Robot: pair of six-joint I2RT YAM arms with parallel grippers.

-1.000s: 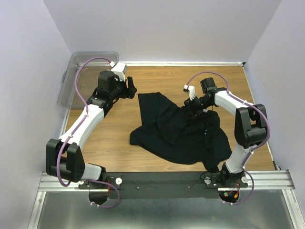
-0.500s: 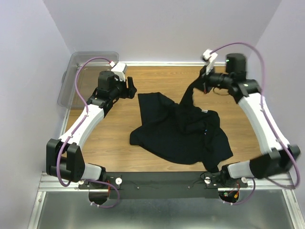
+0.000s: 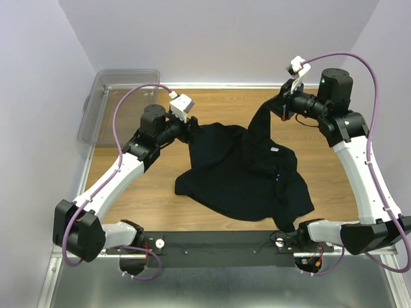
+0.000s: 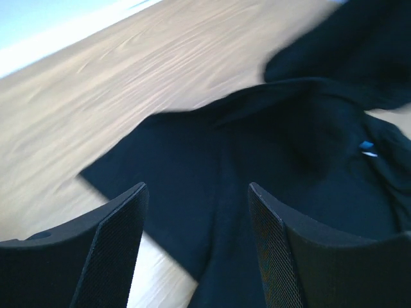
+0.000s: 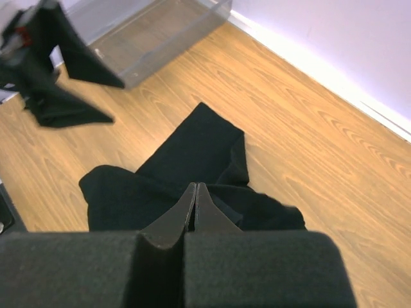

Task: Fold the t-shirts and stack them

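Two arms sit bolted to a dark rail (image 3: 218, 240) at the near table edge. Just beyond it, mid-table, the t-shirts (image 3: 244, 186) lie as one crumpled black heap on the wood table (image 3: 148, 186); can't tell how many are in it. A small white neck tag (image 3: 274, 149) shows on top, right of centre.

Left gripper (image 3: 191, 131) is well above the heap's far-left corner, approx. over the cloth edge. In the wrist view its fingers (image 4: 115, 244) stand wide apart w/ nothing between them and black cloth below. They don't touch the cloth.

Further back & to the right, right gripper (image 3: 282, 108) is up high. Its fingers (image 5: 186, 205) are pressed together, pinching part of the t-shirts, and a taut strip of cloth runs from the heap up to the tips.

Far-left corner: clear plastic bin (image 3: 122, 80), well apart from the heap.
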